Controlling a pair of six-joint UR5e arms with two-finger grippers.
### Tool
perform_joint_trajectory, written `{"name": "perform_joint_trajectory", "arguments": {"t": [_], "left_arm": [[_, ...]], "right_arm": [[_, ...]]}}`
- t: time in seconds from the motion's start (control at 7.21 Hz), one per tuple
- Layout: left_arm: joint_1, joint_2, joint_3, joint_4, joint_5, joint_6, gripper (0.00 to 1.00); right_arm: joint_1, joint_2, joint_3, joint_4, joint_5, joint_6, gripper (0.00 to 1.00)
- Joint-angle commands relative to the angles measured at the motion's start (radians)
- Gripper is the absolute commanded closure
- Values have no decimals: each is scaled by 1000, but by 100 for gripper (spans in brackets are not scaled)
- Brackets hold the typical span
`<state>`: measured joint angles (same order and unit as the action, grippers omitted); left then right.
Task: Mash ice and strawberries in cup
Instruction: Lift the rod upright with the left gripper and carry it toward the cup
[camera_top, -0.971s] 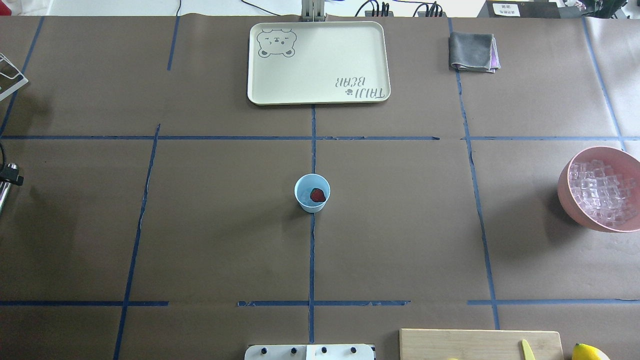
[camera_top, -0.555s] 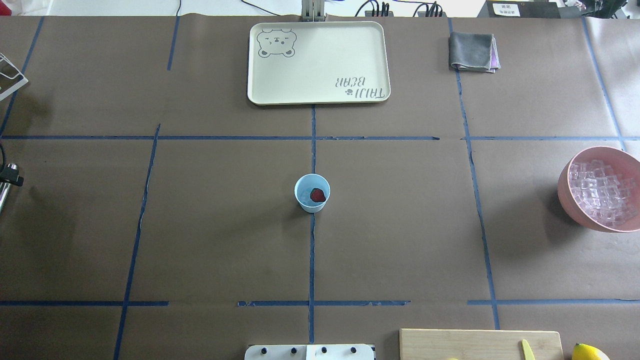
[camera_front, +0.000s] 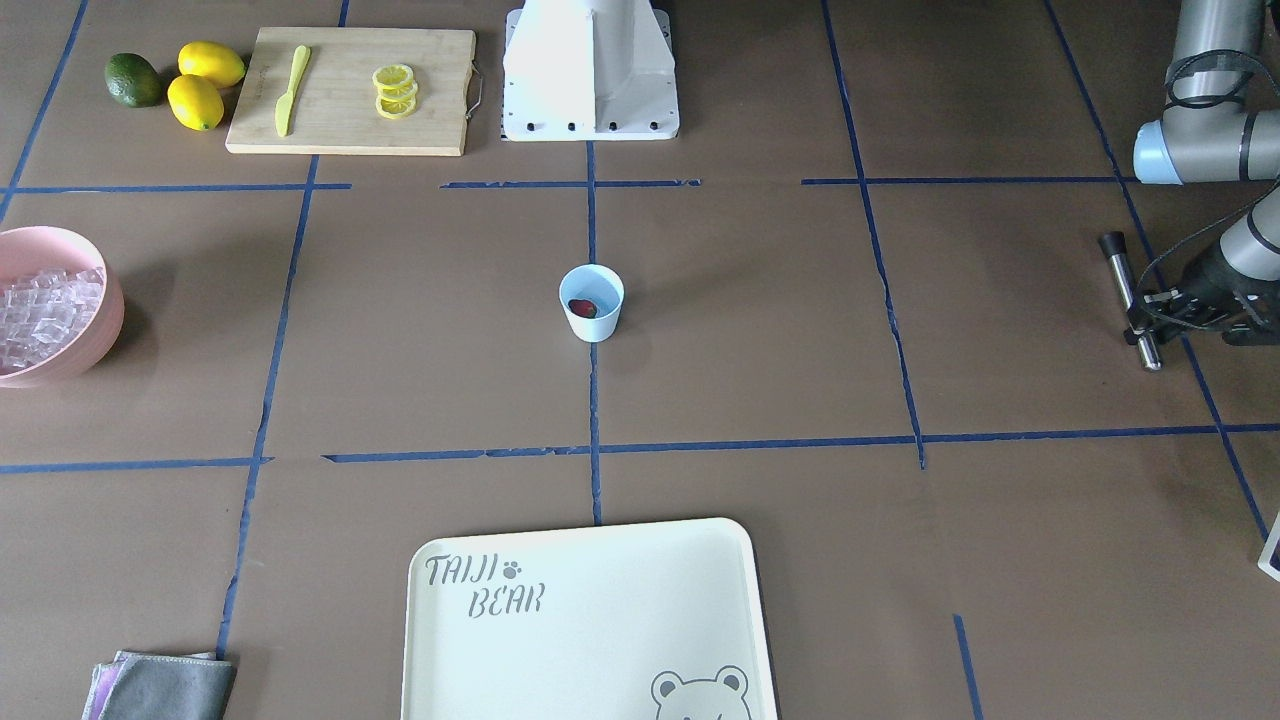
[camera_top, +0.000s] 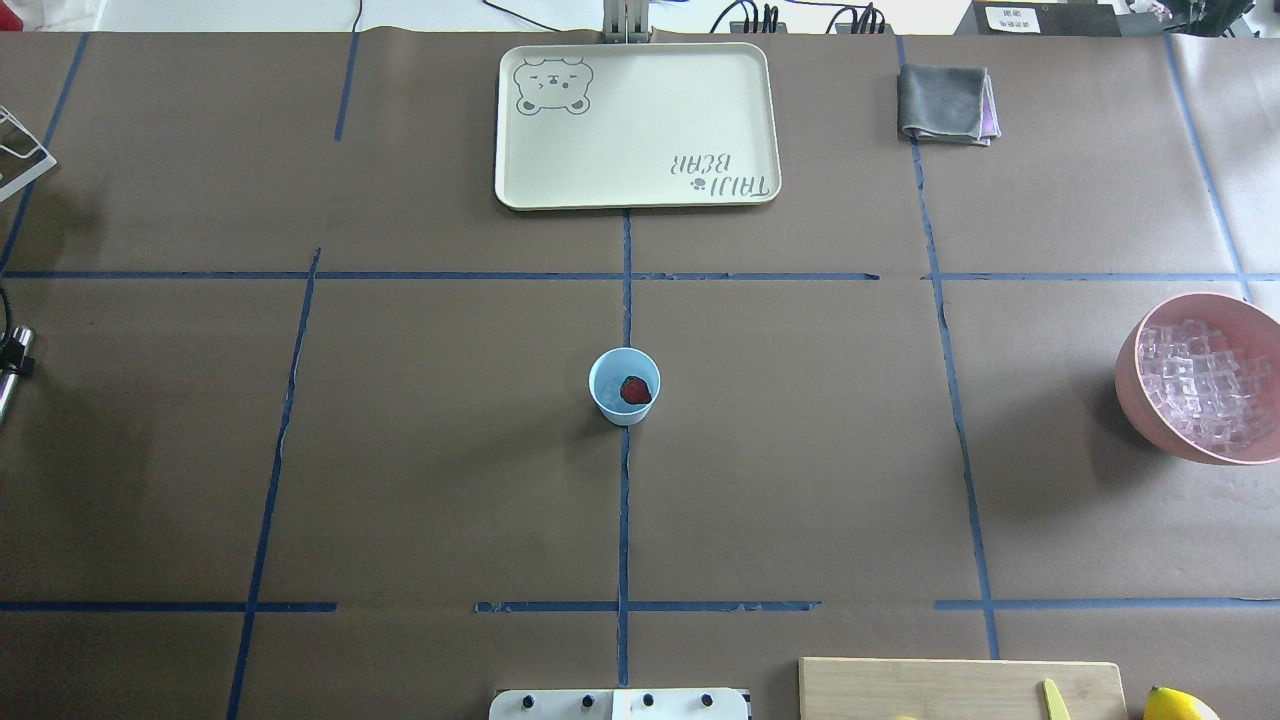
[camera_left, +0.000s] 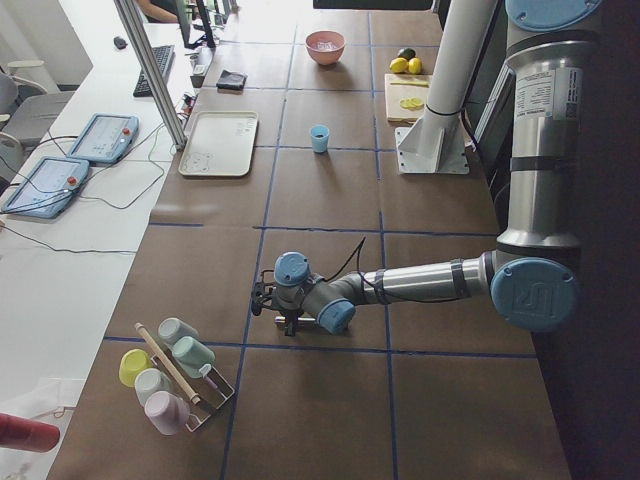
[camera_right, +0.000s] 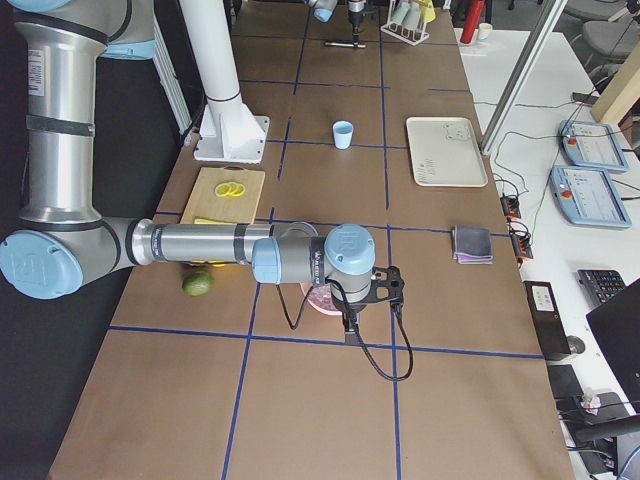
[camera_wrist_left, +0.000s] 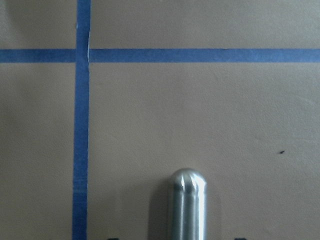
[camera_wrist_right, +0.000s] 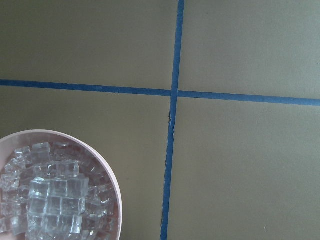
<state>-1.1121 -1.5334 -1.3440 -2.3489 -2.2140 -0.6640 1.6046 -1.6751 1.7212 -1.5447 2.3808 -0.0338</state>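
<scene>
The light blue cup (camera_top: 610, 405) stands at the table's centre with a red strawberry (camera_top: 636, 390) inside it. Ice (camera_top: 1200, 385) is piled in a pink bowl (camera_top: 1135, 405) at the right edge. My left gripper (camera_front: 1147, 312) hangs low at the table's far left end, closing on a metal masher rod (camera_front: 1128, 295), whose rounded tip (camera_wrist_left: 187, 200) shows in the left wrist view. My right gripper (camera_right: 385, 287) hovers beside the bowl and shows only in the exterior right view, so I cannot tell its state. The right wrist view shows the ice (camera_wrist_right: 50, 200) below.
A cream tray (camera_top: 640, 130) and a folded grey cloth (camera_top: 945, 100) lie at the far side. Beside the robot base (camera_front: 590, 70), a cutting board (camera_front: 340, 125) holds lemon slices (camera_front: 395, 90) and a yellow knife (camera_front: 290, 90), with lemons (camera_front: 205, 85) nearby. A rack of cups (camera_left: 170, 370) stands at the left end.
The left gripper has begun closing on the metal rod, nearly out of the overhead view. Cup, strawberry and bowl have not moved.
</scene>
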Motion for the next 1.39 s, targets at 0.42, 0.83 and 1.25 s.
{"name": "perform_joint_trajectory", "arguments": {"t": [0.42,0.83,1.25], "left_arm": [[-11,1,-259,133,-35,9,100],[0,-11,-583,261,166,12,100],[70,-98,-802,253,368,9,100]], "right_arm": [[0,9,0,0,1,0,0],[0,14,4,0,2,0,0],[0,32,9,-2,17,-2,0]]}}
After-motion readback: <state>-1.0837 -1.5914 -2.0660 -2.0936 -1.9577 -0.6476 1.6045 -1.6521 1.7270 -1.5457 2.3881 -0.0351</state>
